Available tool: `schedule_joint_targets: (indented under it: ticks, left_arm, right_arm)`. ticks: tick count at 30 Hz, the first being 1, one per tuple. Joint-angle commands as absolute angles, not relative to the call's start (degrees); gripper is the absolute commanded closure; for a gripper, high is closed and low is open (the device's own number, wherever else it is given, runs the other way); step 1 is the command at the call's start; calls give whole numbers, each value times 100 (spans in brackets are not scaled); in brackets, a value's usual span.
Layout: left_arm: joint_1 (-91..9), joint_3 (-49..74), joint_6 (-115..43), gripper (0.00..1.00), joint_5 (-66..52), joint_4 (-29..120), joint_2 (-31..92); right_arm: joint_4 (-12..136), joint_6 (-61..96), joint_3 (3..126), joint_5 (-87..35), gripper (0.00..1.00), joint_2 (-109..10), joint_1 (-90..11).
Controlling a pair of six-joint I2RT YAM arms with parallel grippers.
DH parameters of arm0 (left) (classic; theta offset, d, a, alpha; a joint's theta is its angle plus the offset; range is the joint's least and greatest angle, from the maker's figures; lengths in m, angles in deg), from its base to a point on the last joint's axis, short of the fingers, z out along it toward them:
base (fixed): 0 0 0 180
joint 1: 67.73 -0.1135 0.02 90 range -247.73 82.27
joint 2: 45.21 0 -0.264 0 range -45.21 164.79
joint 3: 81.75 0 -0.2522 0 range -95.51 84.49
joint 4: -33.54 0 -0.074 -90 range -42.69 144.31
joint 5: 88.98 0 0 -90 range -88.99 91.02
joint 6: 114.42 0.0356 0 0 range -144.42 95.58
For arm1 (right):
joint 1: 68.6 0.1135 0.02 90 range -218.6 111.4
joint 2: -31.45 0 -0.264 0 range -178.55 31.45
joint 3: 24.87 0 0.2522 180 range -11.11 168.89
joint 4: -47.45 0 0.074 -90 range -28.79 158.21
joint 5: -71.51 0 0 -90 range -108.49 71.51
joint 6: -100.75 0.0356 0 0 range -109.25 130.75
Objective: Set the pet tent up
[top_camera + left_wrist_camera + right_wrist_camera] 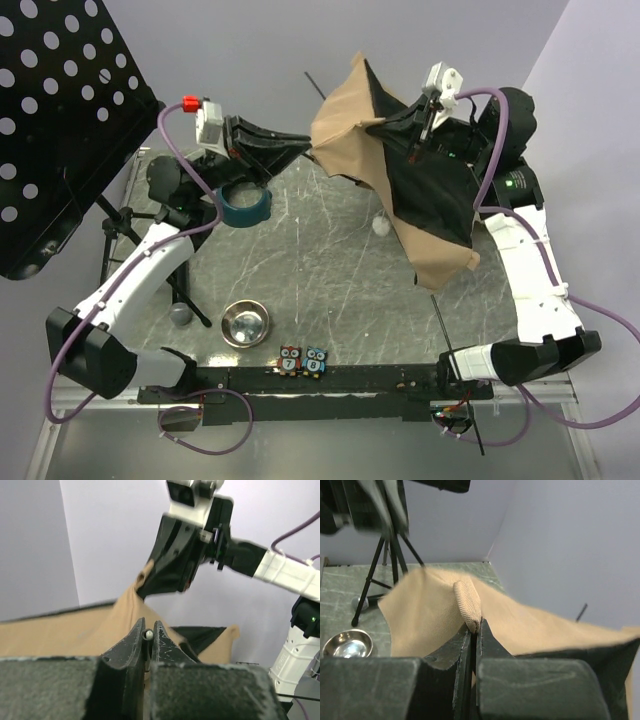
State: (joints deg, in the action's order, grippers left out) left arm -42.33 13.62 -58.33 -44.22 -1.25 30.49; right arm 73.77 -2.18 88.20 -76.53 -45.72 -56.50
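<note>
- Over at the worktop's far right corner, the pet tent point(350, 125) hangs half-raised, with tan fabric spilling toward the right edge and its black panel showing.
- The right gripper point(428, 120) is up top, clenched on a rolled fold of tan fabric; its own wrist view shows the jaws pinched tight.
- The left gripper point(298, 150) sits at the tent's left flank, by the middle of the far edge. It's clamped on a thin pole point(148, 635), pale tip poking out between the fingers.
- Here's the crux: the fabric lies just right of the left gripper, and the pole seems to run along its fingers. The left arm is nearer, so steering the pole looks like its job.
- From overhead, that pinched pole is hidden. What does show is the pom-pom point(380, 225) under the tent and a second pole point(447, 335) running toward the near edge.
</note>
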Motion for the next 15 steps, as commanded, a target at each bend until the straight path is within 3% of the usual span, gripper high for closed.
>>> schedule_joint_targets:
  ticks: [1, 7, 15]
  left_arm:
    - [-4181, 505, -5993, 99, -4443, 114, 2669]
    - [-4181, -137, -5422, 99, -4091, 1276, 2379]
    - [-3918, -1172, -5150, 99, -4635, 2960, 3115]
  right_arm:
    - [7184, -366, 8382, -7825, 100, -4291, -5682]
    - [7115, -455, 7915, -7781, 100, -4282, -5585]
    - [6895, 2, 8538, -7922, 100, -4396, -5050]
